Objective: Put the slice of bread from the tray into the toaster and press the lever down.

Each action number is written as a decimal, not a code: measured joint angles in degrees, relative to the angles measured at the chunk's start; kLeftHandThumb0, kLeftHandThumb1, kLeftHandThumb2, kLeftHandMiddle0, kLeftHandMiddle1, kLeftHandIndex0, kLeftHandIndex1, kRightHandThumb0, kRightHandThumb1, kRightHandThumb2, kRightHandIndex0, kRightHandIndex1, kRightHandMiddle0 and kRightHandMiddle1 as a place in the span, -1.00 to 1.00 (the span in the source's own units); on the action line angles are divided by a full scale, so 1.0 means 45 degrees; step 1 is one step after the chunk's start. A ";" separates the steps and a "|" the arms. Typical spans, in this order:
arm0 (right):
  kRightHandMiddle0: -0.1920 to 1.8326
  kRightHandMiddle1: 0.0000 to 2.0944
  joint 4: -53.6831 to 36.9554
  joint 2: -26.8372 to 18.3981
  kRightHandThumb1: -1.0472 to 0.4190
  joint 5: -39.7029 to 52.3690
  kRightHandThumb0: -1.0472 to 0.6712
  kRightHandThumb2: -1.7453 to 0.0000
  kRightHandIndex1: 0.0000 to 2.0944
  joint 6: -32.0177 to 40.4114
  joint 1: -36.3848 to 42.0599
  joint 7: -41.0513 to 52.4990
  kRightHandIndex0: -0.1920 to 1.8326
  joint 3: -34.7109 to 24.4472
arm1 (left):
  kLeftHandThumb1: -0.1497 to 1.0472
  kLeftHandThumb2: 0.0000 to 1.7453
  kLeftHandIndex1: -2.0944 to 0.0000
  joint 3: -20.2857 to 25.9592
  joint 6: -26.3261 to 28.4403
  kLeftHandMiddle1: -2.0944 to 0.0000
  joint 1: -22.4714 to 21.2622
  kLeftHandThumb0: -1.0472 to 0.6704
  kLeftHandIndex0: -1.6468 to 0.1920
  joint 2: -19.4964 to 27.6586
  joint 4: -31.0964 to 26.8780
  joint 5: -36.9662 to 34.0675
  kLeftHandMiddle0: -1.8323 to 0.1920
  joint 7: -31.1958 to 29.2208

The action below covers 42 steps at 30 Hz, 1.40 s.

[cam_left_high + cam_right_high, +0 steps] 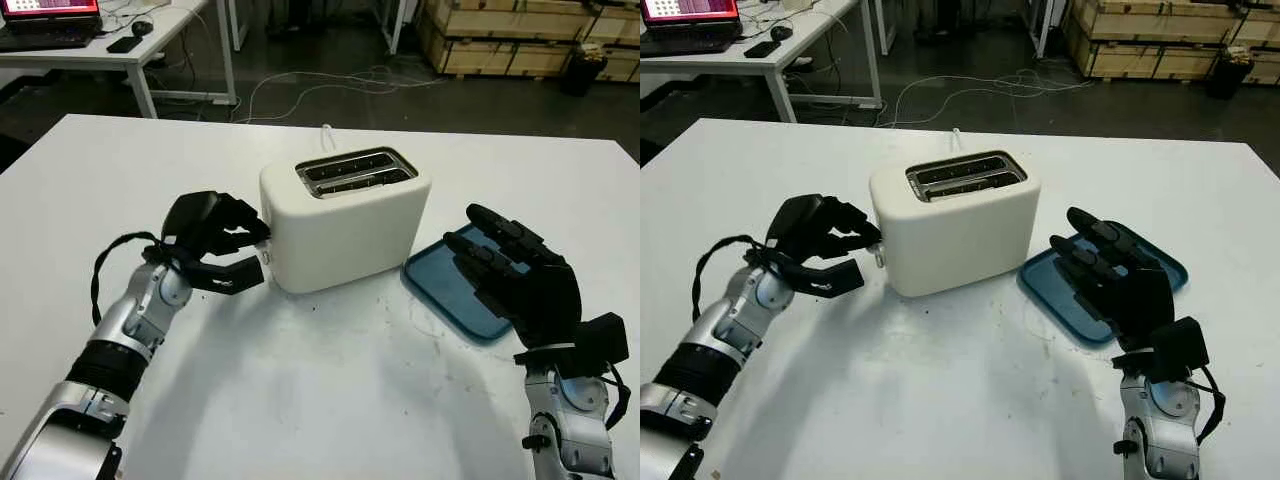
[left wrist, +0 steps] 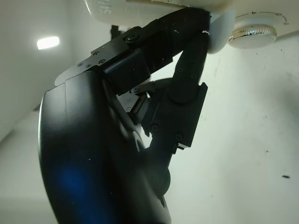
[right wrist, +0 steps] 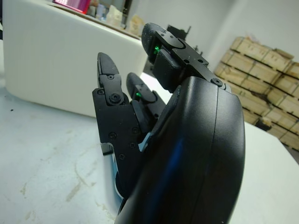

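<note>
A wide white surface [image 1: 330, 400] stands on a dark floor strewn with cables [image 1: 330, 85], wooden crates [image 1: 510, 35] stacked behind. A white two-slot toaster [image 1: 345, 225] sits mid-surface, bread [image 1: 355, 178] down in its slots; just to its right lies a blue tray [image 1: 450, 290]. The left hand [image 1: 225, 245] is at the toaster's left end, fingers curled on the lever [image 2: 219, 35]. The right hand [image 1: 515, 275] hovers open over the tray.

Our hands, left [image 1: 215, 245] and right [image 1: 520, 275], are glossy black shells with screwed, jointed fingers; our forearms [image 1: 125, 330] are silver metal, ringed black, trailing black cables [image 1: 100, 265].
</note>
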 measured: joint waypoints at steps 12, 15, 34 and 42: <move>-0.11 -1.00 0.0048 0.0000 -0.83 -0.0021 -0.06 0.89 -0.99 0.0001 -0.0038 -0.0046 -0.05 0.0035 | 0.79 -0.99 0.99 -0.0002 -0.0176 -0.12 -0.0082 -0.20 -0.47 -0.0015 0.0182 -0.0063 0.03 0.0084; -0.11 -1.00 0.0047 0.0001 -0.83 -0.0021 -0.07 0.89 -1.00 0.0001 -0.0044 -0.0049 -0.05 0.0035 | 0.76 -0.99 0.97 -0.0001 -0.0130 -0.17 0.0093 -0.19 -0.50 -0.0010 -0.0145 -0.0065 0.04 0.0085; -0.17 -1.00 0.1084 -0.0431 -0.83 -0.0225 -0.07 0.97 -1.00 0.0040 -0.1653 -0.0279 -0.07 -0.0165 | 0.68 -1.00 0.99 0.1374 0.1513 -0.41 0.4363 -0.31 -0.46 -0.0650 -0.6329 -0.2283 0.10 -0.0021; -0.16 -1.00 0.1699 -0.0603 -0.83 -0.0529 -0.10 0.97 -0.99 0.0033 -0.2052 -0.0268 -0.06 -0.0160 | 0.61 -1.00 1.00 0.2003 0.1578 -0.20 0.4288 -0.45 -0.37 -0.0282 -0.7254 -0.1505 0.07 -0.0615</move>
